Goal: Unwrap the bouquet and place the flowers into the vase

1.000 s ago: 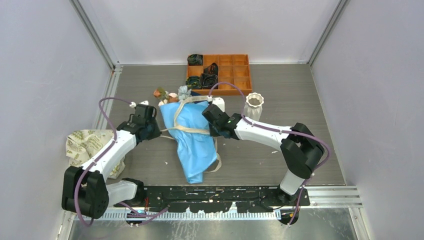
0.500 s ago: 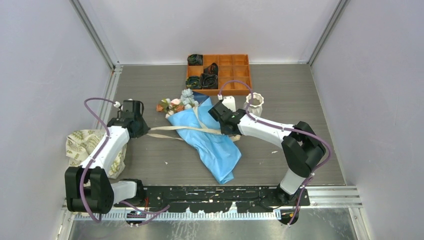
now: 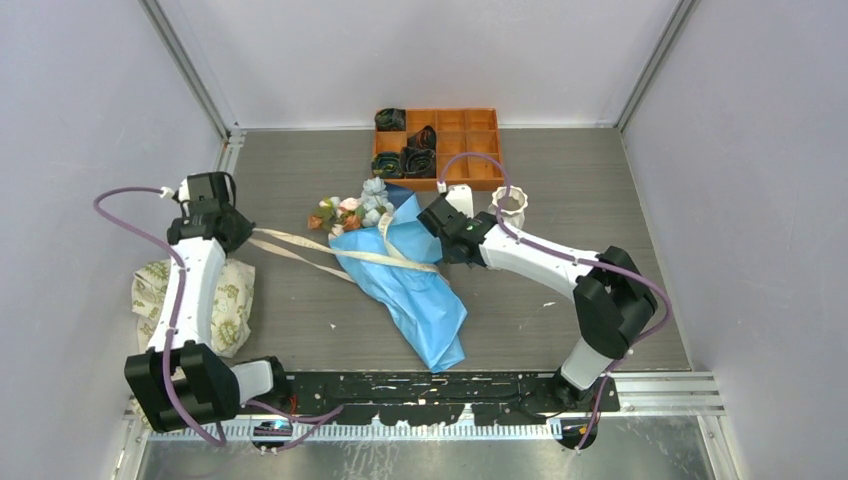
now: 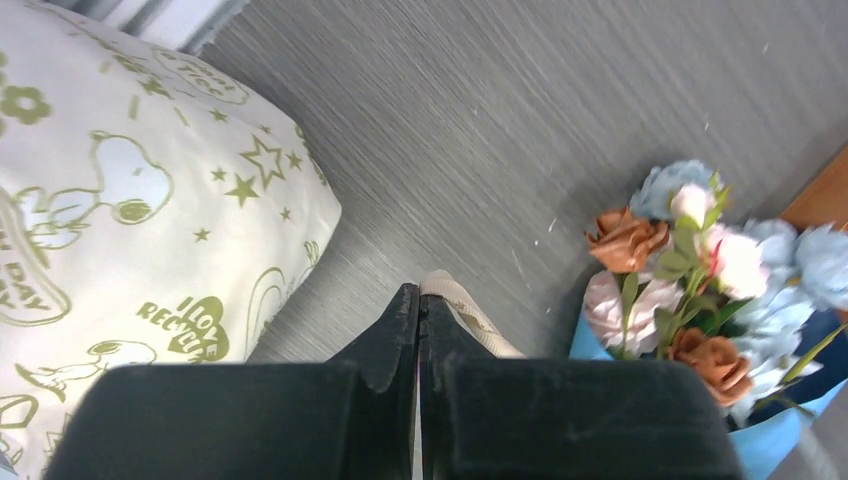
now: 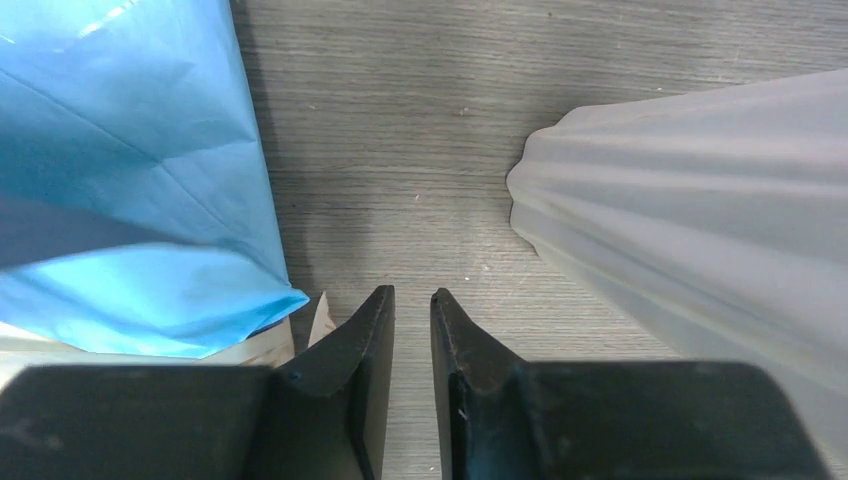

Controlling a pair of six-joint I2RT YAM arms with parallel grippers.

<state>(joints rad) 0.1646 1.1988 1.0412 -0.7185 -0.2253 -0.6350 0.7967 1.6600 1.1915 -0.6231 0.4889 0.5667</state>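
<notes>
**Top view:** The left hand (image 3: 243, 230), far out toward the left wall, is clamped on the end of the beige ribbon (image 3: 320, 243). The ribbon runs in long strands across the worktop (image 3: 560, 180) to the bouquet (image 3: 405, 270), which lies slantwise at the centre. The flowers (image 3: 352, 212) point toward the back, and the blue wrapping paper (image 3: 425, 300) trails toward the arm bases. One strand crosses the paper, so the tie looks loosened but not cleared. The paper is wrapped round the stems and the vase (image 3: 510, 207) stands empty, so most of the job appears to remain. The right hand (image 3: 432, 216) hovers between the bouquet and the vase, near both. Behind them sits the orange tray (image 3: 482, 145), close to the back wall. A cream cloth bag (image 3: 185, 290) fills the left edge under the left arm. The widest open room is at back right.

**Left wrist:** The fingers are pressed together on the ribbon (image 4: 465, 310), which comes out at their tips. The bag (image 4: 120, 200) is just to one side and the blooms (image 4: 700, 260) are well off to the other.

**Right wrist:** The fingers stand slightly apart with bare worktop showing in the gap and nothing held. The paper's edge (image 5: 120, 150) is on one side and the ribbed vase wall (image 5: 700, 200) just beside on the other. A pale strip under the paper is possibly ribbon. Any sideways swing here risks tipping the vase.
</notes>
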